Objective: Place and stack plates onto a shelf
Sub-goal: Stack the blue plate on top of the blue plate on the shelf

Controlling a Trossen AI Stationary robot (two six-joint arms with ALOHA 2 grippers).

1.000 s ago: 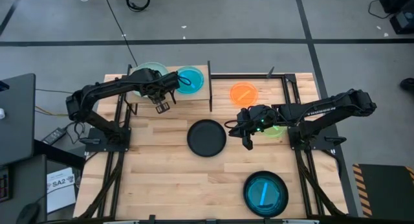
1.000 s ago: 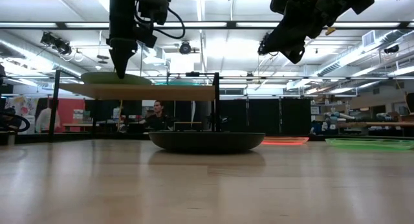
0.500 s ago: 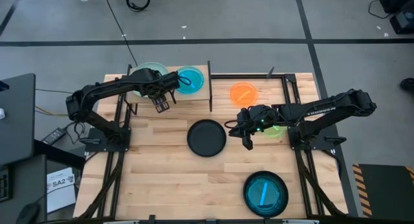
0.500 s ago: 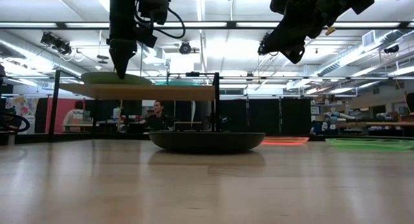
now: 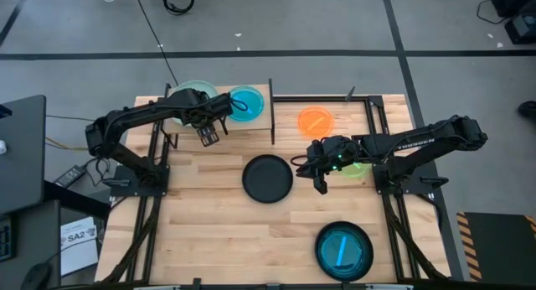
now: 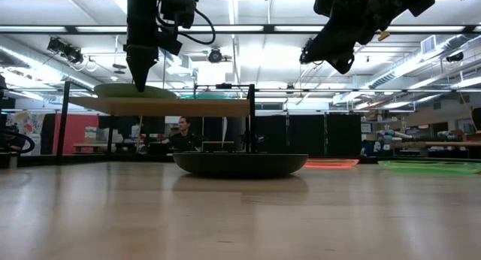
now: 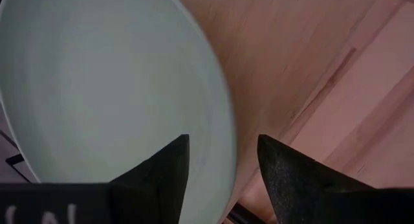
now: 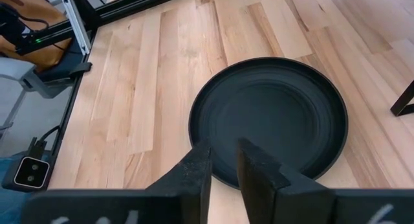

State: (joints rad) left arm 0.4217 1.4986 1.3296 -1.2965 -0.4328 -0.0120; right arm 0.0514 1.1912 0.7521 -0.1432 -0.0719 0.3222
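The shelf stands at the table's far left with a pale mint plate and a blue plate resting flat on it. My left gripper is open and points down. Its fingers stand on either side of the mint plate's rim, touching nothing I can see. My right gripper hangs high over the table, open by a narrow gap and empty, just right of a black plate. This black plate lies mid-table.
An orange plate and a bright green plate lie on the table's right half, the green one partly under my right arm. A black plate holding a blue one sits near the front edge. Black frame rails run along both sides.
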